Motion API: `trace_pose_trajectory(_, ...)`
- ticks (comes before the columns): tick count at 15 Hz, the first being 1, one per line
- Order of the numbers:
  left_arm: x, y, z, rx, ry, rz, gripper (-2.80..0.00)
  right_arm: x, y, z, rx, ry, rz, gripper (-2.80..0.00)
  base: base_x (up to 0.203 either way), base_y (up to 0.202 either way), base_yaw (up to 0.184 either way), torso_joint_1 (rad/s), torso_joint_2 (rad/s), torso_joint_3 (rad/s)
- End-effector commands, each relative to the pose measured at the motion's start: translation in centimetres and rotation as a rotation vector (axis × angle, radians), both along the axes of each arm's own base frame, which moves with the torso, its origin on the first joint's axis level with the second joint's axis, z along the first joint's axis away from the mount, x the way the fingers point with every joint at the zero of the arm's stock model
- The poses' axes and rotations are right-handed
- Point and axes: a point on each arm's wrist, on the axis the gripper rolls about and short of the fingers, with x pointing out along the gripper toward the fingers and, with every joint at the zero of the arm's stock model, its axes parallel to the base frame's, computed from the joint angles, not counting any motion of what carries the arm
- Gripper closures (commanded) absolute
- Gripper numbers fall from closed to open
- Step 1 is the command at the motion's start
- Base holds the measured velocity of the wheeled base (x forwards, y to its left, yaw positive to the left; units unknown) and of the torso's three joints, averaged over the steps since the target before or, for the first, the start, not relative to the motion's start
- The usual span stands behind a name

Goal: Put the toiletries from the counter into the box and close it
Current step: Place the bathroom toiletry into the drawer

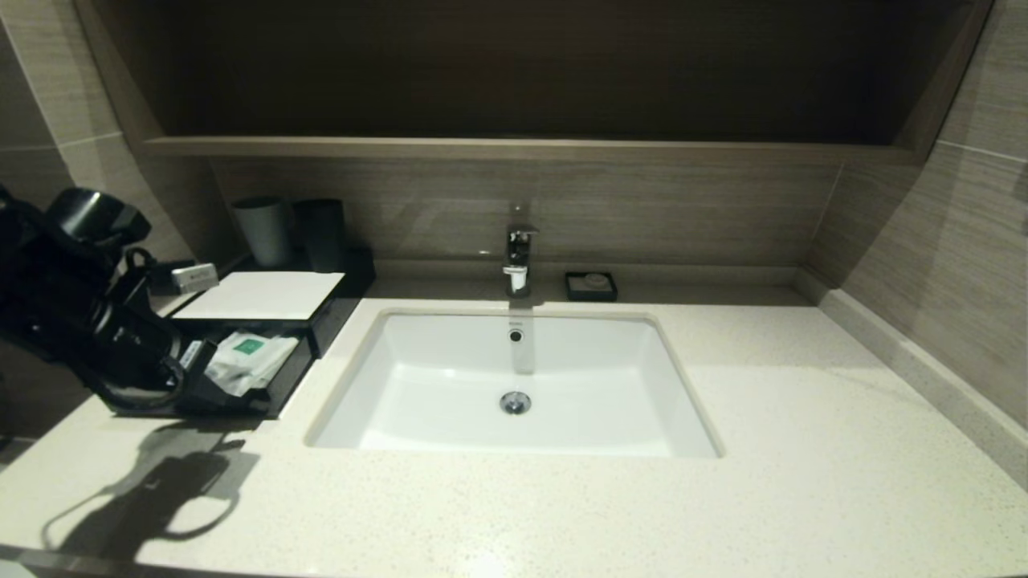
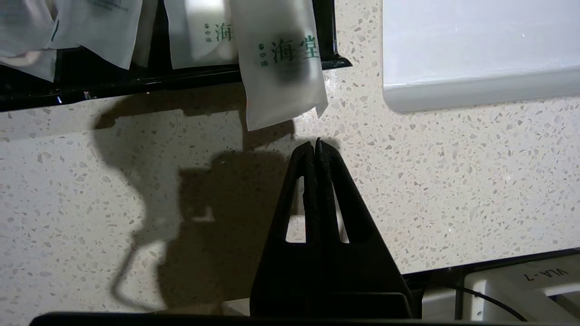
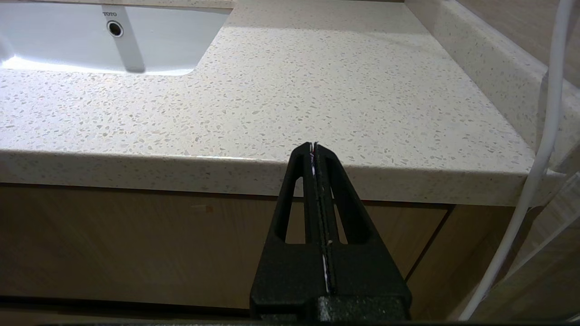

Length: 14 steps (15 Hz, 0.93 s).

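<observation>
The black box with a white top panel stands at the counter's back left. Its front drawer is pulled out and holds white sachets with green labels. In the left wrist view several sachets lie in the drawer, and one sachet hangs over the drawer's front rim onto the counter. My left gripper is shut and empty, its tips just in front of that overhanging sachet. My left arm covers the drawer's left part. My right gripper is shut, parked below the counter's front edge.
A white sink with a chrome faucet sits mid-counter. Two dark cups stand behind the box. A black soap dish sits right of the faucet. Walls bound the back and right.
</observation>
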Motion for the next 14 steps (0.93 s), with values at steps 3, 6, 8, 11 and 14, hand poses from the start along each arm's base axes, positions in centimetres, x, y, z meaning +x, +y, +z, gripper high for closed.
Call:
trace_pose_trajectory(3,0.8,0.1,-0.4,-0.002,-0.005,0.001,0.00,0.0,0.0,0.0,-0.001,0.001,0.001,0.00,0.000,0.000,0.000,0.000,0.00,0.000)
trace_pose_trajectory(6,1.1,0.2,-0.8,-0.004,0.007,0.003,0.00,0.0,0.0,0.0,-0.001,0.002,0.001,0.00,0.000,0.000,0.000,0.000,0.00,0.000)
trace_pose_trajectory(8,1.1,0.2,-0.8,-0.004,0.004,0.003,0.00,0.0,0.0,0.0,-0.001,0.003,0.001,0.00,0.000,0.000,0.000,0.000,0.00,0.000)
trace_pose_trajectory(11,1.4,0.2,-0.8,-0.002,-0.012,0.004,0.00,0.0,0.0,0.0,-0.001,0.001,0.001,0.00,0.000,0.000,0.000,0.000,0.00,0.000)
trace_pose_trajectory(14,1.8,0.2,-1.1,-0.003,-0.008,0.004,0.00,0.0,0.0,0.0,-0.001,0.002,0.001,0.00,0.000,0.000,0.000,0.000,0.00,0.000)
